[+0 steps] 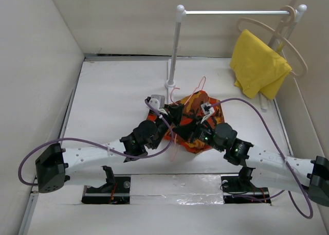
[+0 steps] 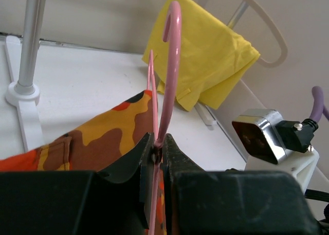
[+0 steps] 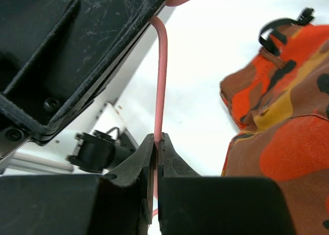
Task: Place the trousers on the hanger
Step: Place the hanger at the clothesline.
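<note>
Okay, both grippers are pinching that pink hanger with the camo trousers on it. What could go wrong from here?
The left gripper and right gripper both pinch the thin wire hanger at their fingertips only, so uneven arm motion could bend it or let it slip. The trousers already hang over the hanger's bar, so they may slide off.

White table (image 1: pixel 110 93), bearing rack foot (image 1: pixel 170 84); camouflage trousers (image 1: pixel 215 111) draped over the hanger near rack foot, on its near-right side.
</note>
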`<state>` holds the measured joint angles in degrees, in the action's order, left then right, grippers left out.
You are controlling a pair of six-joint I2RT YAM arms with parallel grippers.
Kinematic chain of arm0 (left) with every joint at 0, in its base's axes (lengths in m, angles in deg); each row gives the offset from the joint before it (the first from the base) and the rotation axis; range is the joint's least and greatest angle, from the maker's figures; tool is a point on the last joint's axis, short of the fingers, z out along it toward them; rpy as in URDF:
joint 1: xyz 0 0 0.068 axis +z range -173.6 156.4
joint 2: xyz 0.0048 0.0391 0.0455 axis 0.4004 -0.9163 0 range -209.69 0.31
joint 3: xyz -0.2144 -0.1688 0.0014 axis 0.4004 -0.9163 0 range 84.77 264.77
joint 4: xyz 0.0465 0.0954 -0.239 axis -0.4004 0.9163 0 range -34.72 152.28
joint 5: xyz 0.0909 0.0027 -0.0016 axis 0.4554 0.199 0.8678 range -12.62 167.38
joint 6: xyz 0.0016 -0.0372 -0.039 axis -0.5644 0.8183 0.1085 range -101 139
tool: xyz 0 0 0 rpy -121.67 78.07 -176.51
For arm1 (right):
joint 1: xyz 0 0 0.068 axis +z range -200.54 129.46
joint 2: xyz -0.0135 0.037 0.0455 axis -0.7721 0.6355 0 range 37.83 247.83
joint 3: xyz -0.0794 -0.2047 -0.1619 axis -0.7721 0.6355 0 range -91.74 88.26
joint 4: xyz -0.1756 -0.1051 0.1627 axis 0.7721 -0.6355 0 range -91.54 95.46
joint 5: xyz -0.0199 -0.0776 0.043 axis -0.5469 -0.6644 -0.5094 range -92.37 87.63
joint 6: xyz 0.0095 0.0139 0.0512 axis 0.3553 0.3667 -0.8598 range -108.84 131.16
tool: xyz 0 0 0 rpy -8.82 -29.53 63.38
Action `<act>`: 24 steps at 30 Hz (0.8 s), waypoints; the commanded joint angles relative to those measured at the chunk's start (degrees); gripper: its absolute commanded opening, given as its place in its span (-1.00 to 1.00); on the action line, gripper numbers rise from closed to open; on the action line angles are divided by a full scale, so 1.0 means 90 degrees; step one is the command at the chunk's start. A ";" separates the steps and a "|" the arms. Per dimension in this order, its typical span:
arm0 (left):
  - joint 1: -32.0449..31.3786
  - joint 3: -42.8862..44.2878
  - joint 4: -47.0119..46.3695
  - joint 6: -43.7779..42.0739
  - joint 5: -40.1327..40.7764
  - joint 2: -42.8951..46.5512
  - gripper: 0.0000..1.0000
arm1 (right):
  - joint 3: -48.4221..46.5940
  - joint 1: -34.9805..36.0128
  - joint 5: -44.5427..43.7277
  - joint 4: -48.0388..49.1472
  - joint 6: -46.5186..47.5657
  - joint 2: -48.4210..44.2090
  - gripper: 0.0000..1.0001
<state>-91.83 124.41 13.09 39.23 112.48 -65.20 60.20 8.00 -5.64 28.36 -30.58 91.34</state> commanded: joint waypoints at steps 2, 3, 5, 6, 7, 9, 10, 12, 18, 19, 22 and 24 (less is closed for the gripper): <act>-0.0066 0.0664 -0.0741 -0.0040 -0.0686 0.0111 -1.00 | -0.0281 -0.0049 0.0285 0.1441 -0.0089 -0.0301 -1.00; -0.0066 0.0684 -0.0761 -0.0070 -0.0686 0.0150 -1.00 | -0.0446 -0.0117 0.0362 0.1411 -0.0138 -0.0398 -1.00; -0.0066 0.0849 -0.0722 -0.0273 -0.0735 0.0248 -0.63 | -0.0525 -0.0371 0.0674 0.1576 -0.0459 -0.0477 -1.00; -0.0066 0.0937 -0.0538 -0.0352 -0.0735 0.0268 -0.48 | -0.0535 -0.0459 0.0859 0.1722 -0.0586 -0.0497 -1.00; -0.0066 0.1102 -0.0459 -0.0440 -0.0764 0.0326 -0.33 | -0.0555 -0.0537 0.0958 0.1965 -0.0790 -0.0526 -1.00; -0.0066 0.1162 -0.0351 -0.0714 -0.0803 0.0433 0.03 | -0.0681 -0.0869 0.1260 0.1997 -0.0899 -0.0536 -1.00; -0.0066 0.1162 -0.0331 -0.0792 -0.0755 0.0589 0.13 | -0.0856 -0.0996 0.1368 0.1929 -0.0929 -0.0546 -1.00; -0.0066 0.1114 -0.0302 -0.0977 -0.0619 0.0765 0.37 | -0.0974 -0.1299 0.1476 0.1890 -0.0949 -0.0575 -1.00; -0.0066 0.0655 -0.0097 -0.1085 -0.0208 0.1683 0.50 | -0.1423 -0.2391 0.2158 0.1655 -0.0890 -0.0439 -1.00; -0.0066 0.0509 -0.0039 -0.1095 -0.0101 0.1877 0.50 | -0.1492 -0.2548 0.2228 0.1597 -0.0832 -0.0400 -1.00; -0.0066 0.0071 0.0128 -0.1008 0.0298 0.2152 0.47 | -0.1930 -0.3337 0.2754 0.1480 -0.0725 -0.0088 -1.00; 0.0002 -0.0175 0.0205 -0.1017 0.0524 0.2182 0.46 | -0.2417 -0.3778 0.3153 0.1324 -0.0666 0.0194 -1.00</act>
<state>-92.22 125.81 13.72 31.01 113.09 -45.90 47.51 -21.05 16.64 31.48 -40.98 91.93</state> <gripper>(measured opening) 0.733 0.045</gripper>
